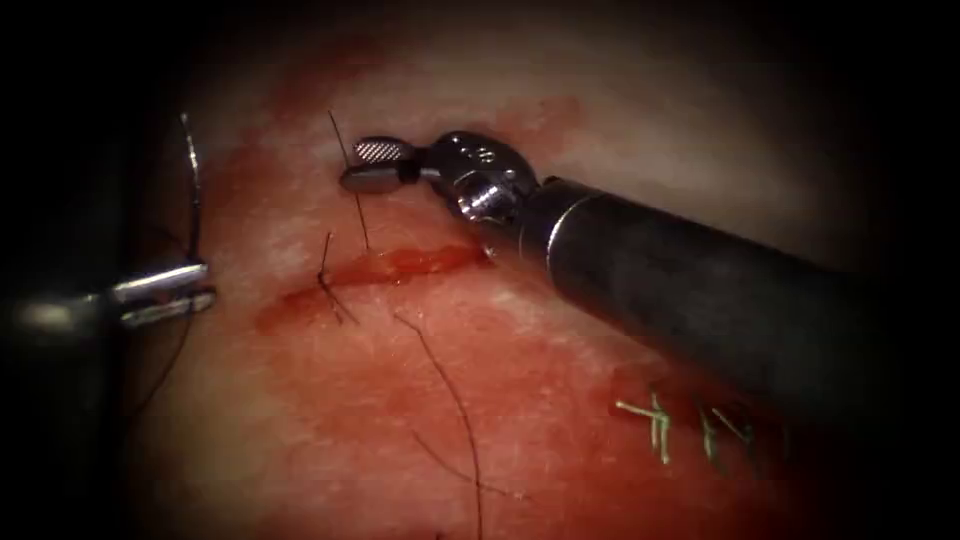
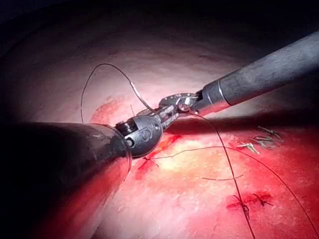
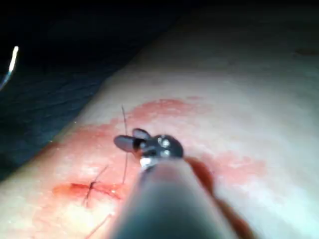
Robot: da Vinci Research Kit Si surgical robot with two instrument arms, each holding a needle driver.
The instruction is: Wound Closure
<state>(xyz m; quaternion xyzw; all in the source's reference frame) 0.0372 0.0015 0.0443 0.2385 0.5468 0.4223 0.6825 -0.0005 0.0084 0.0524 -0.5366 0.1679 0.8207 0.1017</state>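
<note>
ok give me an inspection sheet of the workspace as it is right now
surface: tissue smeared with red fluid.
job's things: cut open, one stitch across its left end; needle off the tissue, left of the cut; thread trails over the tissue.
clutter: pale cut ends at lower right.
grippers: left tool shut on the needle near one end; right tool open beside an upright thread end.
cables: nothing seen.
surroundings: dark.

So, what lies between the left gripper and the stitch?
Endoscope view: bare tissue with red fluid between left gripper, holding the needle clear of tissue, and stitch; right gripper holds nothing.
</note>
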